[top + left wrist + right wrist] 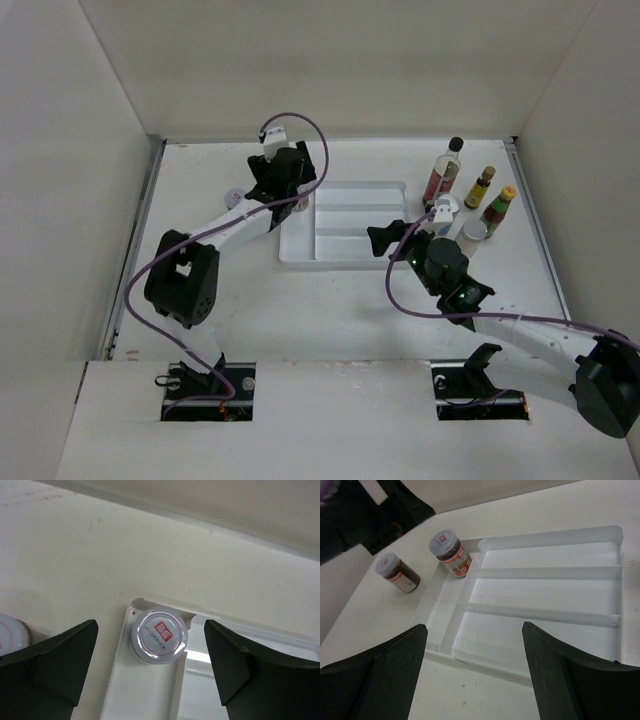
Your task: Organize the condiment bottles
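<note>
Left wrist view: left gripper [150,626], jaws apart, holding nothing. Jar [159,636] directly beneath, between the fingers, in tray [142,700] corner slot. Second jar [9,636] beyond one finger, off-tray. Right gripper [474,626] apart, empty. Advice: rise straight, clearing lid, then fetch second jar.

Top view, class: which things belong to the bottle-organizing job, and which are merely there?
Job: tall clear black-capped bottle; slim yellow-capped sauce bottle; second yellow-capped bottle; pale white-lidded shaker; short silver-lidded brown jar; its twin; white divided plastic tray.
Merely there: purple arm cables.
</note>
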Controlling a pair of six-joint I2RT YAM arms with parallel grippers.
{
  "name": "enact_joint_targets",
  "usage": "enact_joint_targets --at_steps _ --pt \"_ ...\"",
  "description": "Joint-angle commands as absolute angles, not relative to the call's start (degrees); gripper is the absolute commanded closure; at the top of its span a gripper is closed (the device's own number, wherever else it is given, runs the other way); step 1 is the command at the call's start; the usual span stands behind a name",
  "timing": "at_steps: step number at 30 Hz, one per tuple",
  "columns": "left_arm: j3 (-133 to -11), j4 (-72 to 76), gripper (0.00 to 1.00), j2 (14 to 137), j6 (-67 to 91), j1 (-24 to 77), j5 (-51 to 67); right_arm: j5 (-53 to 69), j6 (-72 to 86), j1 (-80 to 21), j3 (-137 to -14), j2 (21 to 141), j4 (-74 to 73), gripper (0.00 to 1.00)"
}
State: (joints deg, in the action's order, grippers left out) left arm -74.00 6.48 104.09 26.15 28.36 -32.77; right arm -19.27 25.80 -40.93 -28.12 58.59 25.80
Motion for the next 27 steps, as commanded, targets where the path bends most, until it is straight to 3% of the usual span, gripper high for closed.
enact_joint_targets --at_steps 1,8,20,23,27 --pt "-70.3 8.9 0.12 94.8 26.4 25.9 -35.2 -19.0 26.5 -40.9 -28.1 57.3 29.4 0.16" --pt "-61.7 3.6 0.11 91.1 32.0 16.0 -34.7 -18.6 26.5 -40.9 -28.6 57.9 29.3 0.15" --pt "-67.1 2.3 0.13 103.2 32.2 11.8 -29.2 -18.5 26.0 -41.4 -29.7 60.9 28.8 0.11" --pt "-67.2 2.3 0.24 104.1 32.5 11.2 -30.2 -18.5 26.0 -41.4 -29.8 62.1 29.3 0.11" --pt "-63.5 3.8 0.56 100.9 33.5 11.1 -31.1 -18.7 25.9 -41.4 -30.1 62.6 28.9 0.11"
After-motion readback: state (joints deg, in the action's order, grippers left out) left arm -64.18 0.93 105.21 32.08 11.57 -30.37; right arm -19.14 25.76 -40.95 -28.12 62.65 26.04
